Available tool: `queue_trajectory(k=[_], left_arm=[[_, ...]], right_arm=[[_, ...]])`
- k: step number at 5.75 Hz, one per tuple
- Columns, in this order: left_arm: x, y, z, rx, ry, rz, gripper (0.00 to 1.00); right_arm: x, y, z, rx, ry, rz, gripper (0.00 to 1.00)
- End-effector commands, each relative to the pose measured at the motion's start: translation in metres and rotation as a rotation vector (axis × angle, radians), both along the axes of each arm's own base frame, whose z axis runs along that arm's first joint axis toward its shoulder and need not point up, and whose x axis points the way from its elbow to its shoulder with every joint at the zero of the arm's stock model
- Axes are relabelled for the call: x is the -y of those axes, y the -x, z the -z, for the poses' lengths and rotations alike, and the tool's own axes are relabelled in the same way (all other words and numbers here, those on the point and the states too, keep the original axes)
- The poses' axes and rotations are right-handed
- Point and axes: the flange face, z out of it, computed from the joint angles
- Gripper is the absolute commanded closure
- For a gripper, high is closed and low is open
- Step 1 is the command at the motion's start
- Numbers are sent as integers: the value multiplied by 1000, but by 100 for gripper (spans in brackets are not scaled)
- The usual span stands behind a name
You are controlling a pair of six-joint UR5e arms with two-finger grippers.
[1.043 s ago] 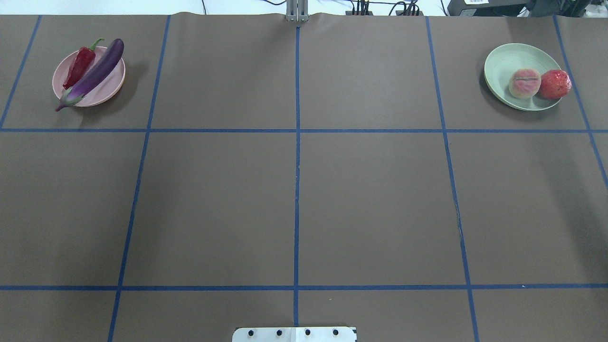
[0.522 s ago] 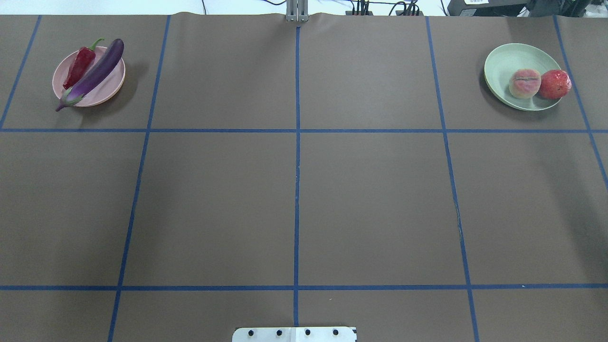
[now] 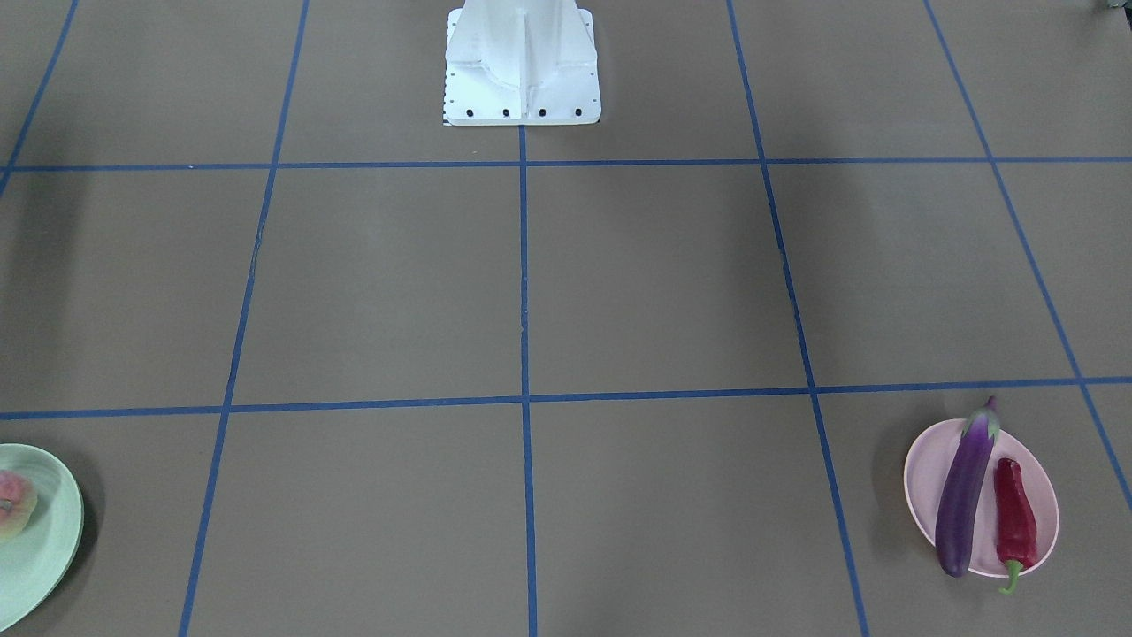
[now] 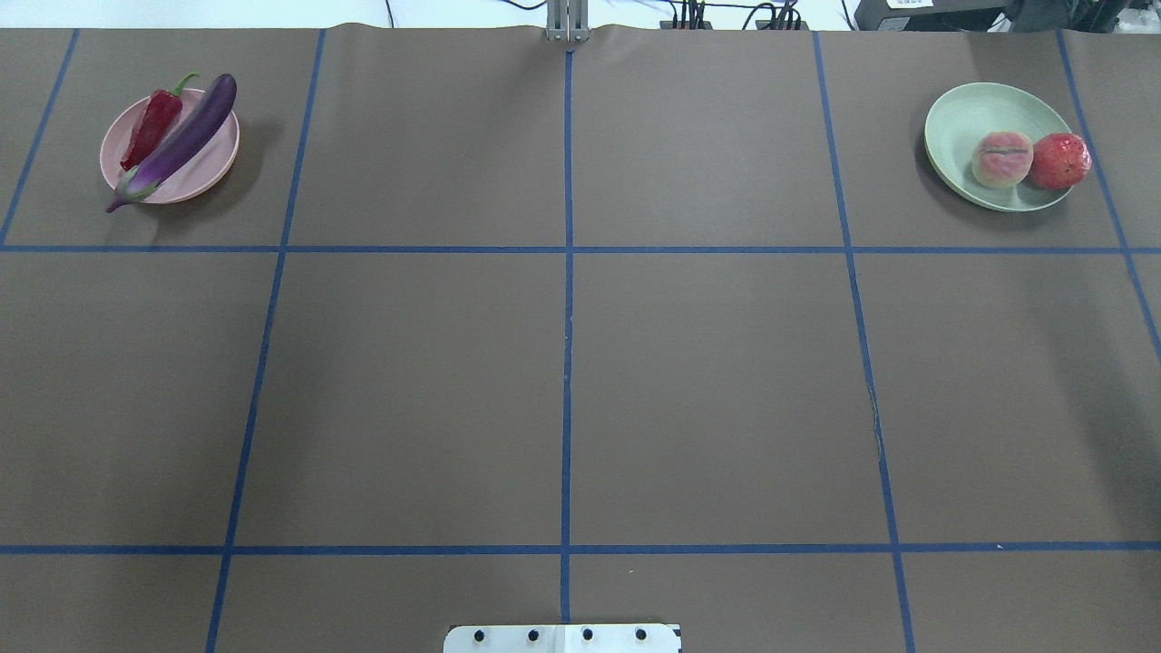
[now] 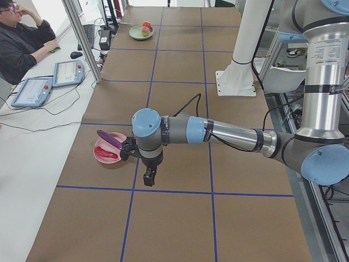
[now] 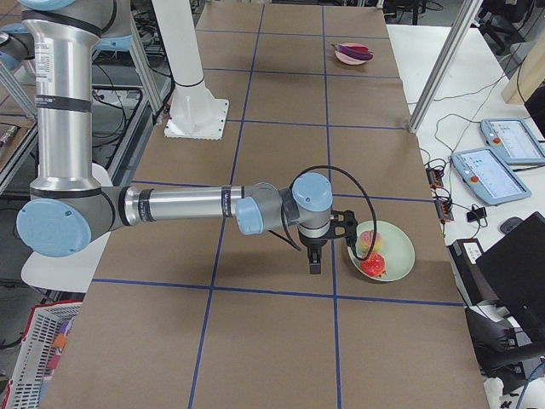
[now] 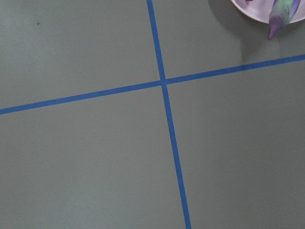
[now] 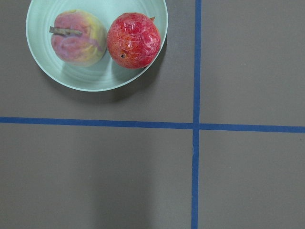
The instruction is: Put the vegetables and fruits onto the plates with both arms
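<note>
The purple eggplant (image 4: 177, 141) and the red chili (image 4: 152, 127) lie on the pink plate (image 4: 213, 168) at the far left. The peach (image 4: 1001, 159) and the pomegranate (image 4: 1059, 160) sit on the mint green plate (image 4: 966, 113) at the far right, the pomegranate at its rim. The left gripper (image 5: 148, 177) shows only in the exterior left view, raised beside the pink plate (image 5: 101, 158). The right gripper (image 6: 313, 262) shows only in the exterior right view, raised beside the green plate (image 6: 398, 256). I cannot tell whether either is open or shut. Neither seems to hold anything.
Blue tape lines (image 4: 567, 363) divide the brown table cover into squares. The white pedestal base (image 3: 522, 62) stands at the robot's edge. Tablets and cables lie on the white side table (image 5: 49, 82), where a person sits.
</note>
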Motion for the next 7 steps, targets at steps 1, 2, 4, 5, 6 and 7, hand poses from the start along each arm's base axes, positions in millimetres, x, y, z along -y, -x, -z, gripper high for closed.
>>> queue_trajectory(k=[1, 2, 4, 5, 6, 7], left_arm=[[0, 0, -1, -1, 2, 0, 0], [0, 0, -2, -1, 4, 0, 0], [-1, 0, -5, -2, 10, 0, 0], [0, 0, -4, -2, 9, 0, 0], [0, -1, -5, -2, 12, -1, 0], [-1, -1, -7, -1, 19, 0, 0]], right_arm=[[0, 0, 0, 2, -3, 3, 0], [0, 0, 0, 1, -5, 5, 0], [0, 0, 0, 1, -9, 6, 0], [0, 0, 1, 2, -12, 6, 0], [0, 0, 2, 2, -14, 6, 0], [0, 0, 2, 2, -14, 6, 0]])
